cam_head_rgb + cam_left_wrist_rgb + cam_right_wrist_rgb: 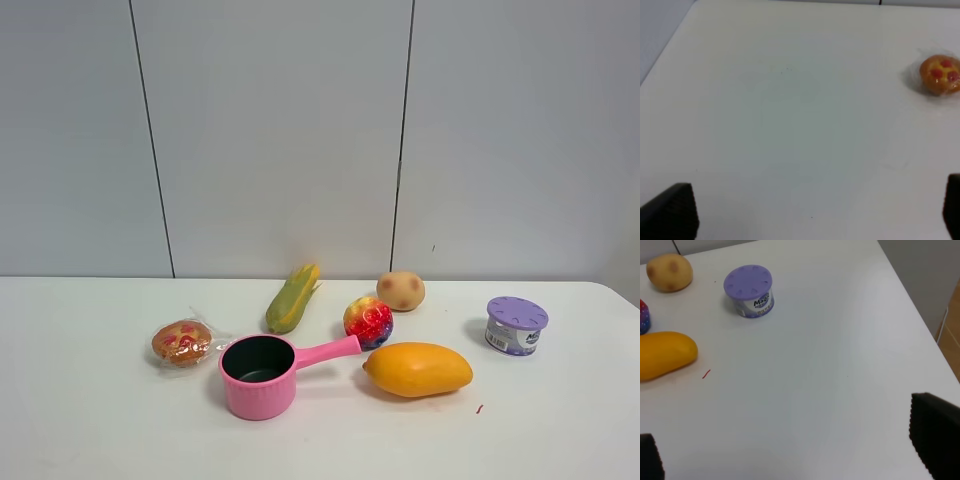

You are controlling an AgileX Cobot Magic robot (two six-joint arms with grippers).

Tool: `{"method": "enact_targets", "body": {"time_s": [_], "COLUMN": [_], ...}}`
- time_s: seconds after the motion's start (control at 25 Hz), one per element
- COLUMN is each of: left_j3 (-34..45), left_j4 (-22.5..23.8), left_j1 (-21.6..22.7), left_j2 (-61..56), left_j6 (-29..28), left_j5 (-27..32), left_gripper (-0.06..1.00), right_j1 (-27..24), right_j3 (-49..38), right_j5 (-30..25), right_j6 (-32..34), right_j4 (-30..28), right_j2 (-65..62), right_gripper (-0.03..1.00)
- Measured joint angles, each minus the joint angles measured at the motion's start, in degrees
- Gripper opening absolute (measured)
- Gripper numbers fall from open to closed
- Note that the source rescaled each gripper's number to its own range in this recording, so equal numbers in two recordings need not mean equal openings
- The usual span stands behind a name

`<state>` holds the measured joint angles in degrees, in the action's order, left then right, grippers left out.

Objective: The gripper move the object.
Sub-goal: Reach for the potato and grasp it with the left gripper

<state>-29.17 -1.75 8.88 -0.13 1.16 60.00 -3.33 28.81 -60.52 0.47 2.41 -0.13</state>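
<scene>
The potato (401,290), small, tan with reddish-brown blotches, rests on the white table near the back wall, behind the speckled ball. It also shows in the right wrist view (669,272), far from the gripper. Neither arm appears in the exterior high view. My left gripper (815,210) is open over bare table; only its black fingertips (672,212) show at the frame's edges. My right gripper (795,450) is open and empty, with one fingertip (935,432) over bare table near the table's right edge.
A pink saucepan (262,374), an orange mango (418,368), a red-yellow speckled ball (368,321), a corn cob (292,297), a wrapped bun (182,342) and a purple-lidded can (516,325) stand on the table. The table's right edge (910,295) lies close to my right gripper.
</scene>
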Motion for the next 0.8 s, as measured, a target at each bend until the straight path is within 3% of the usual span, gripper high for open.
{"method": "enact_targets", "body": {"time_s": [0.8], "left_j3": [0.0], "left_j4": [0.0], "left_j1": [0.0], "left_j2": [0.0], "left_j6": [0.0], "left_j5": [0.0], "left_gripper": [1.0], "right_j1": [0.0], "right_j3": [0.0], "right_j5": [0.0], "right_j6": [0.0], "right_j4": [0.0], "right_j2": [0.0], "right_gripper": [1.0]}}
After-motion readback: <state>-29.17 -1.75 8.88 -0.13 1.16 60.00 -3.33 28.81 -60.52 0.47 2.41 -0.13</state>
